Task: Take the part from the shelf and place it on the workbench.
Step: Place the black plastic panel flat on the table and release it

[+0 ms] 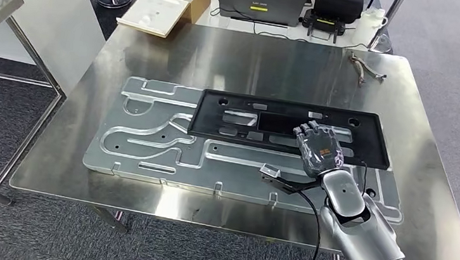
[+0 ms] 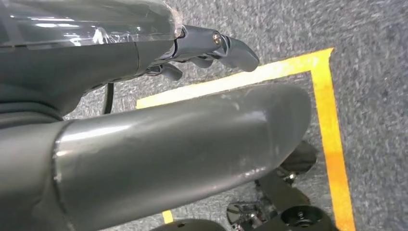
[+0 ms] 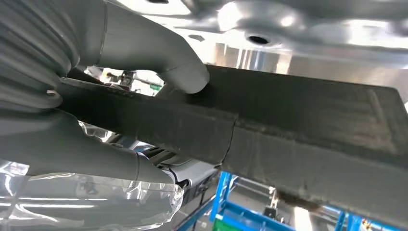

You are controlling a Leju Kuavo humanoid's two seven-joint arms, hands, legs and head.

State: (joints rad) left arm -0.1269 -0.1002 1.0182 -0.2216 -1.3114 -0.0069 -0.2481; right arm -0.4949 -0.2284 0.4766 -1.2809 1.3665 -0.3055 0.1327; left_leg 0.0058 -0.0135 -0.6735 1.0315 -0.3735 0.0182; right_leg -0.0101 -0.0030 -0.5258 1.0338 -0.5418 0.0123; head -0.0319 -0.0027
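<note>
Right hand [image 1: 320,149] clamped on the near long edge of the black part [image 1: 279,123], thumb [image 3: 163,53] pressed on one face and fingers on the other, as seen in the right wrist view. Part held up above the silver profiled plate [image 1: 150,141], overlapping its far right portion, long axis across the table [image 1: 72,153]. Plate resting near the middle of the steel table. Left hand [image 2: 211,48] hanging beside the body above grey carpet marked with yellow tape [image 2: 332,139], fingers curled in, nothing held. Pliers [image 1: 366,68] at the far right corner of the table. Open cardboard box [image 1: 169,3] and laptop [image 1: 262,0] beyond the far edge.
</note>
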